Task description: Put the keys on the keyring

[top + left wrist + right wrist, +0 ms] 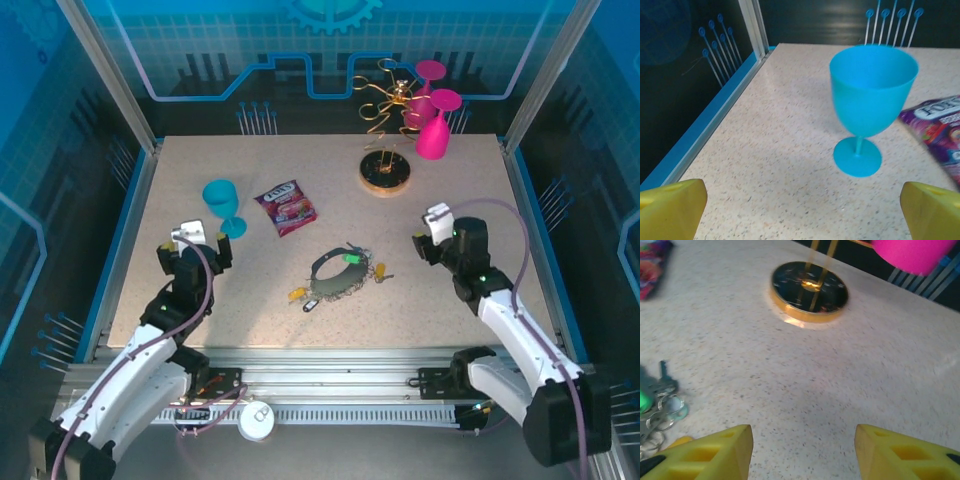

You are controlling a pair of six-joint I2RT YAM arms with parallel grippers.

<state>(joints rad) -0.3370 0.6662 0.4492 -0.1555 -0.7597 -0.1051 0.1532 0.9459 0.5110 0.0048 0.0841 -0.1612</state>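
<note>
right gripper, spread and empty at the right of the top view, should drop onto the yellow key lying lower left of the keyring at frame centre on the surface, pinching its head squarely.

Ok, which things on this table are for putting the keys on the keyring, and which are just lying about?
For the job: keyring, keys.
Lying about: blue goblet, snack packet, gold wire stand, pink goblets.
</note>
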